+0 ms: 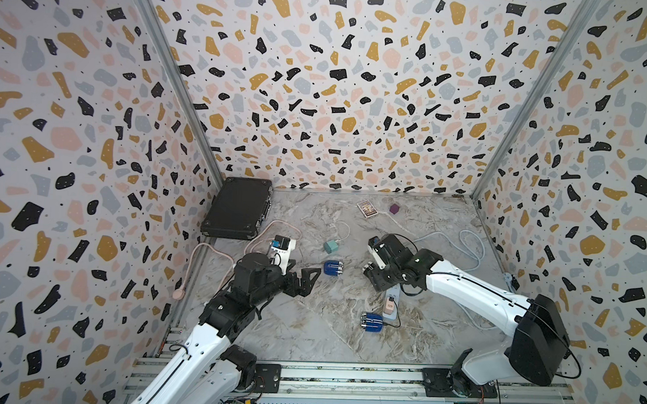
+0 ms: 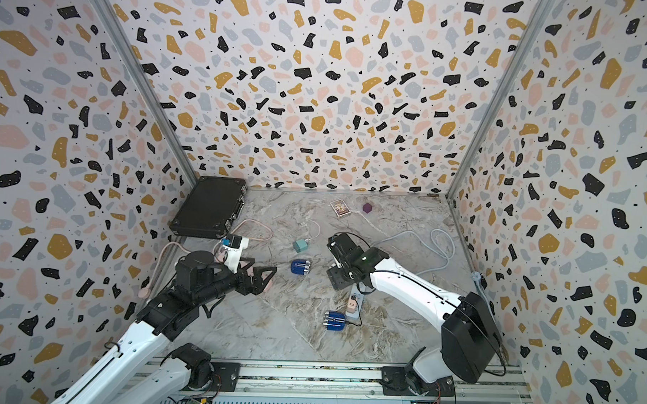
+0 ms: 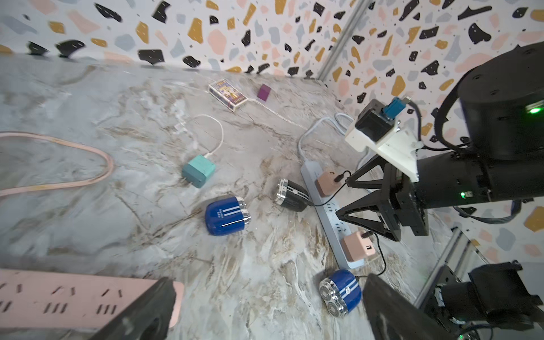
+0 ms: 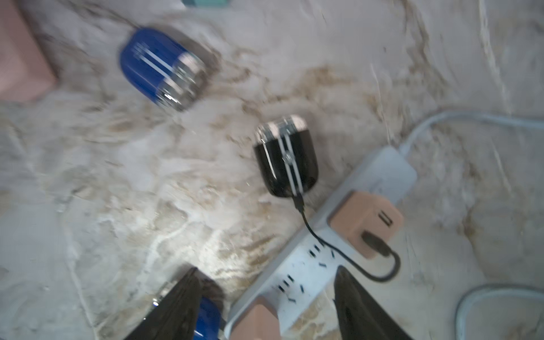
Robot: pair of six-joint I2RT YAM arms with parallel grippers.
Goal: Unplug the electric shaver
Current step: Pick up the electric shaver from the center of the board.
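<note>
Wrist views alone show the black shaver (image 3: 291, 195) lying just beside the grey power strip (image 3: 325, 223), corded to a pink adapter (image 3: 325, 184); the right arm (image 1: 470, 289) hides it in both top views. Right gripper (image 3: 343, 197) jaws apart over the strip, gripping nothing. Left gripper (image 1: 304, 282) jaws wide, empty. Blue shaver (image 1: 372, 322) corded at the strip's robot-side end. Right wrist view blurred.

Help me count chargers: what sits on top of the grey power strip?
Two pink chargers, each with a black cable plugged in; bare sockets between them. The sockets under the chargers are covered.
</note>
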